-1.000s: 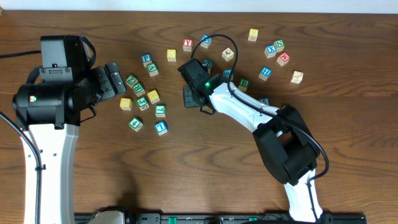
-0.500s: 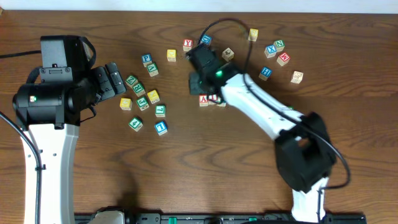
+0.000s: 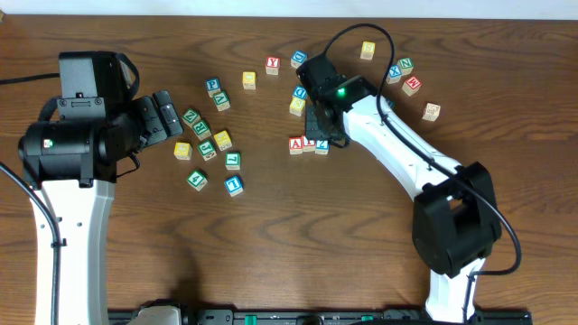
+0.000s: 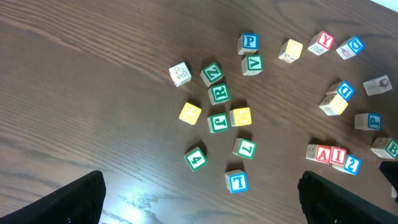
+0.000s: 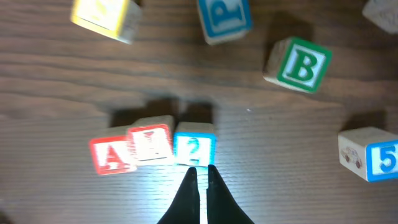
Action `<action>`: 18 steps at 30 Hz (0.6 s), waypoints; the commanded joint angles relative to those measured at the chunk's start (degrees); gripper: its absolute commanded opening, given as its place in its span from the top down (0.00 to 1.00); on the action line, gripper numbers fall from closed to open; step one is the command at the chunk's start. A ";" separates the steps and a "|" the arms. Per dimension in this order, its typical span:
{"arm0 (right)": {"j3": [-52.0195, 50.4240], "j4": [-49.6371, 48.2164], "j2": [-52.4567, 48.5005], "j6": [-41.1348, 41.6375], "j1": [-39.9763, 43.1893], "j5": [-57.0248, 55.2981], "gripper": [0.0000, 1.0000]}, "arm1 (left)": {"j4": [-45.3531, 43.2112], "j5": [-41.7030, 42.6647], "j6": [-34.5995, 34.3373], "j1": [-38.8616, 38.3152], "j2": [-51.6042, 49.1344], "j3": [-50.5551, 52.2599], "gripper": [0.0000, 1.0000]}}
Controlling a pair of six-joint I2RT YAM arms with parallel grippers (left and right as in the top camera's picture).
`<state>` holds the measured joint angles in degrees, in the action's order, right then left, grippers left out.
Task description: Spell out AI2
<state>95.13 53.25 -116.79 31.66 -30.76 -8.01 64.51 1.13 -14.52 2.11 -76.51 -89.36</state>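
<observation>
Right claw (image 5: 201, 169), closed, hangs over dark wood-grain table (image 5: 280, 143), seemingly glossy.

I see a red A block (image 5: 111, 155), then a blurry red one, maybe the I block (image 5: 151, 144), then a blue 2 block (image 5: 194, 149). Nearby: green B block (image 5: 303, 67), blue P block (image 5: 224, 15), blue 5 block (image 5: 384, 160).

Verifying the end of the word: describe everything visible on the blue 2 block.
The 2 block is a small cube, seemingly wood, with pale faces and a blue frame and blue 2 facing up. It sits flat on the table, last in the row, against the I block, turned slightly out of line. The shut right hand points at it closely; contact unclear.
</observation>
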 commanded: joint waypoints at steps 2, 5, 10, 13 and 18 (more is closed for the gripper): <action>-1.20 -0.07 -2.14 1.81 0.04 -3.04 0.99 | 0.17 -0.72 0.96 0.17 -0.50 0.22 0.02; -1.64 -0.59 -3.56 2.21 0.02 -3.30 0.99 | 0.17 -0.72 0.98 0.17 -0.50 0.22 0.02; -1.66 -0.98 -6.38 2.21 0.44 -3.65 0.99 | 0.17 -0.72 0.96 0.17 -0.50 0.22 0.02; -1.66 -1.49 -6.97 2.40 0.52 -3.67 0.99 | 0.20 -0.72 0.96 0.17 -0.50 0.22 0.02; -1.66 -2.49 -6.97 2.60 0.52 -3.65 0.99 | 0.17 -0.72 0.96 0.17 -0.50 0.22 0.02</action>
<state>93.71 50.94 -123.37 33.08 -30.57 -10.37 64.51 1.13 -14.52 2.11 -76.51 -89.36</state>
